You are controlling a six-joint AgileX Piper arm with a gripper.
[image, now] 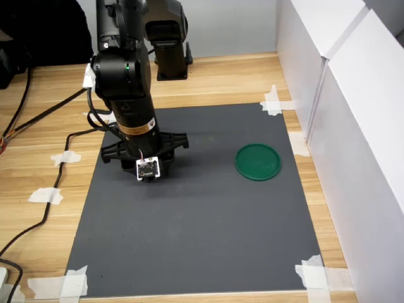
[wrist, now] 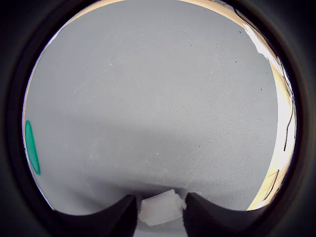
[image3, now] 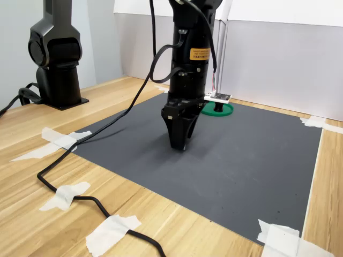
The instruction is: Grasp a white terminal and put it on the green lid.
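White terminal: tiny blocky plastic piece, between open black jaws on mat.

One white terminal, one green lid, one dark mat and one arm are seen; several tape strips are counted.

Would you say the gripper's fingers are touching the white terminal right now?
Not yet touching. In the wrist view the white terminal sits between the two dark fingers of the gripper, which are still open.
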